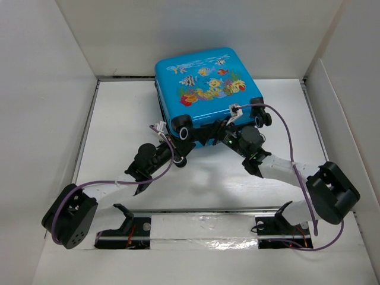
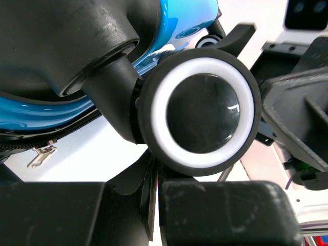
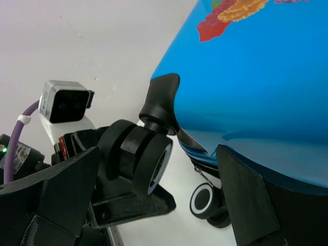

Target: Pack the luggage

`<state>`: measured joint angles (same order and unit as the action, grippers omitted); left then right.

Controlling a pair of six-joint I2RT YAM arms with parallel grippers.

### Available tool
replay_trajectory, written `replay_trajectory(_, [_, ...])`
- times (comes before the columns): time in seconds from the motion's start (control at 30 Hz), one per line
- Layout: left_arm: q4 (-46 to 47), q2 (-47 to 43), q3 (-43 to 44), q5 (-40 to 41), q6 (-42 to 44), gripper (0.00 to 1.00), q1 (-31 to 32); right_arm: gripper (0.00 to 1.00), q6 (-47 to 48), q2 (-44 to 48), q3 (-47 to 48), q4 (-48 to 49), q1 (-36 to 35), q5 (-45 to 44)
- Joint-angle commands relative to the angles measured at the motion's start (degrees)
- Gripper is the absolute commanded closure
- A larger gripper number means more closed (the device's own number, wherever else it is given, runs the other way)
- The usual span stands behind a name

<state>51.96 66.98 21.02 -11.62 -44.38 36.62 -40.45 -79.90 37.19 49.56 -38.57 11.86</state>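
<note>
The luggage [image 1: 205, 83] is a bright-blue fish-print suitcase lying flat and closed at the back middle of the table, wheels toward me. It also shows in the right wrist view [image 3: 256, 77]. My left gripper [image 1: 180, 144] is shut and empty just under the near-left wheel, which fills the left wrist view [image 2: 202, 113]. My right gripper [image 1: 218, 135] is open at the wheel edge. Its fingers straddle a black wheel [image 3: 148, 159], and the right finger [image 3: 246, 205] lies against the blue shell. A zipper pull [image 2: 41, 154] hangs at the black zipper.
White walls [image 1: 47, 89] close in the table on the left, back and right. A taped metal strip [image 1: 202, 228] runs along the near edge between the arm bases. The left wrist camera [image 3: 64, 102] sits close beside the right gripper. A second wheel [image 3: 205, 201] is below.
</note>
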Motion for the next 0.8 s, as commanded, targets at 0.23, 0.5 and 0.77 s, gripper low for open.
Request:
replay_trajectory(0.23, [7.18, -0.01, 0.08, 0.45, 0.96, 1.00, -0.59, 0.00, 7.22, -1.14, 8.60, -6.23, -3.62, -1.22])
replay_trajectory(0.5, [8.24, 0.34, -0.01, -0.07, 0.79, 1.00, -1.11, 0.00, 8.89, -1.22, 10.18, -12.37, -5.29, -4.73])
replay_trajectory(0.77, [8.86, 0.43, -0.62, 0.10, 0.87, 1.00, -1.11, 0.02, 8.19, -5.79, 14.30, -11.68, -5.29, -4.91])
